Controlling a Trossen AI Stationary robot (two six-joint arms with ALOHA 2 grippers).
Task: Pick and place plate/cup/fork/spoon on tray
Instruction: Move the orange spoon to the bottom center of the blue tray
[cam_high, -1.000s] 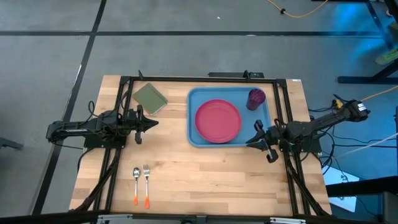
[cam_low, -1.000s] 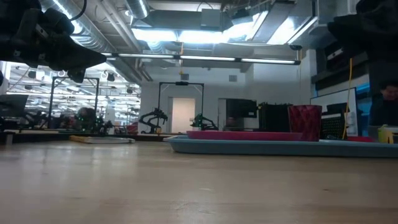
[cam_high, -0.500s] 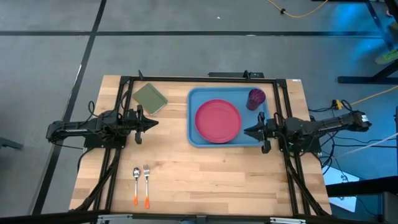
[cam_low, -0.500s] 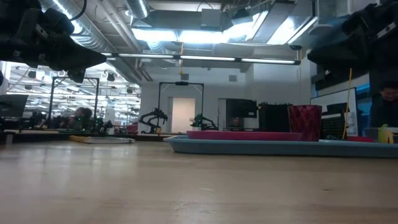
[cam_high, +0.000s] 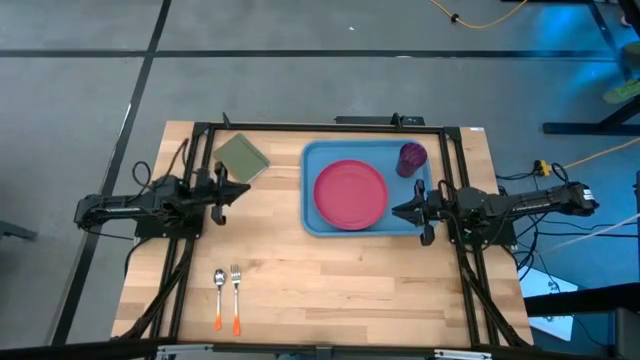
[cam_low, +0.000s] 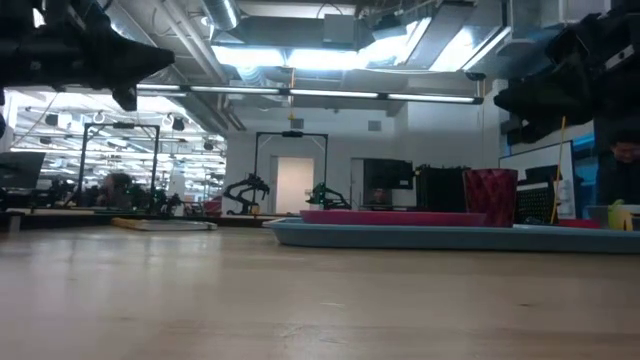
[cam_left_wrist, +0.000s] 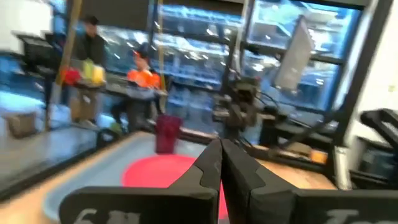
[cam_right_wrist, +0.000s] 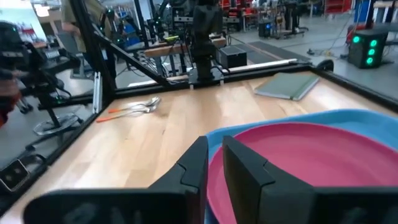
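Note:
The pink plate (cam_high: 350, 194) lies flat in the light blue tray (cam_high: 312, 160). The dark magenta cup (cam_high: 412, 157) stands upright in the tray's far right corner. The spoon (cam_high: 218, 297) and the fork (cam_high: 236, 297) lie side by side on the table near its front left, with their orange handles toward the near edge. My left gripper (cam_high: 240, 189) is shut and empty above the table, left of the tray. My right gripper (cam_high: 397, 211) is part open and empty over the tray's right rim, beside the plate (cam_right_wrist: 311, 162).
An olive-green square pad (cam_high: 241, 158) lies at the far left of the table. A black frame (cam_high: 300, 127) runs around the table's edges. Bare wood lies between the tray and the near edge. People show in the room beyond the table.
My left gripper has risen. My right gripper has gone a little toward the far edge and turned about its wrist, then held still. The tableware has not moved.

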